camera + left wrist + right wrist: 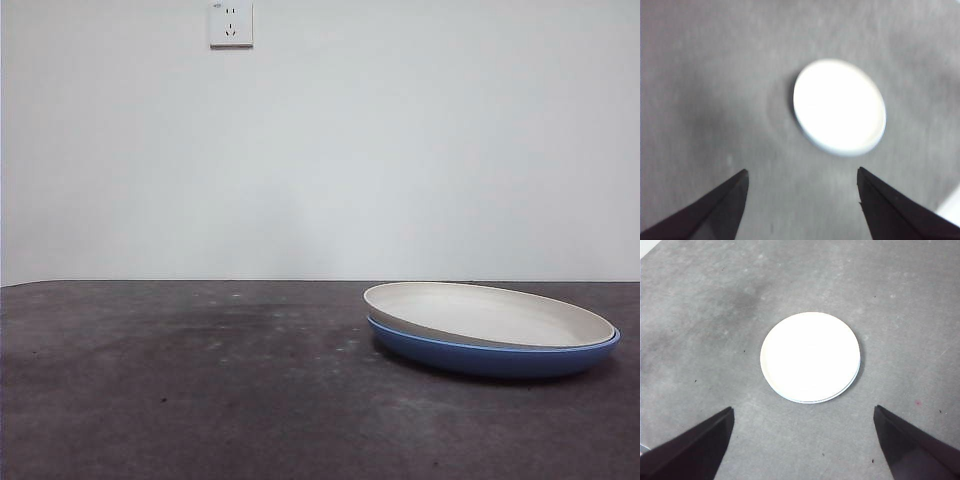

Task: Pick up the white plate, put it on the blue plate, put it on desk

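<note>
The white plate (490, 312) rests on top of the blue plate (480, 355), slightly tilted, on the desk (200, 380) at the right in the front view. Only the blue plate's rim and underside show beneath it. Both wrist views look down on the stack from high above: the white plate (839, 106) appears bright and blurred in the left wrist view, and the white plate (810, 357) appears sharp in the right wrist view, with a thin blue edge. My left gripper (802, 175) and right gripper (804, 412) are open, far above the plates, holding nothing.
A wall socket (231, 24) sits on the white wall behind the desk. A pale strip shows at the desk's edge (951, 206) in the left wrist view.
</note>
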Motion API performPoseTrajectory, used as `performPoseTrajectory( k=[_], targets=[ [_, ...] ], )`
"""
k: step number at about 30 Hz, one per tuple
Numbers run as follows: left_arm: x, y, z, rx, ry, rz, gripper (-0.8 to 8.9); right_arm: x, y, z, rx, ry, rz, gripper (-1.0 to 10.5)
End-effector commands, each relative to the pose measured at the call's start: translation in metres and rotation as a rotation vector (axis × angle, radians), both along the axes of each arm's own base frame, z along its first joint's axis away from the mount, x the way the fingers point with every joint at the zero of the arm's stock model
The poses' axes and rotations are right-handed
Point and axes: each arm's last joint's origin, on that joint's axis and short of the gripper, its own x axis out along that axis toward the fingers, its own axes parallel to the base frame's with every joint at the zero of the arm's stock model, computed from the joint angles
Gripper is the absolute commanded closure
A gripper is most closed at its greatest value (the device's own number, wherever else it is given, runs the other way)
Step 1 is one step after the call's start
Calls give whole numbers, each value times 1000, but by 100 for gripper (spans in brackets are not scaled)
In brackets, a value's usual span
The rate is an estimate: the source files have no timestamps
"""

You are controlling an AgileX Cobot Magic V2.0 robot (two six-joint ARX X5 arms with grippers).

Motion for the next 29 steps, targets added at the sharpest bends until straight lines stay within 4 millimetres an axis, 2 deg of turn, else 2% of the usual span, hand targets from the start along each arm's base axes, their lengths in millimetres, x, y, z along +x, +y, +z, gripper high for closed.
performPoseTrajectory(
  k=[1,5,7,12,20,24,29],
  targets=[
    [-16,8,-11,6,-4,-32,470,-1,0,4,9,-9,-2,499],
    [-47,24,-44,-54,67,-141,471,-1,0,3,13,2,-5,499],
    [-59,28,-54,-120,99,-222,471,-2,0,3,26,16,-14,499],
    [-68,33,-53,-143,91,-243,471,-2,1,2,68,39,-12,499],
    [-68,33,-53,-143,91,-242,471,0,1,-2,100,84,-42,500],
    [-68,33,-53,-143,91,-242,471,16,3,-21,105,175,-71,500],
    [-69,33,-53,-143,92,-242,471,53,7,-62,148,258,-114,500]
  ],
)
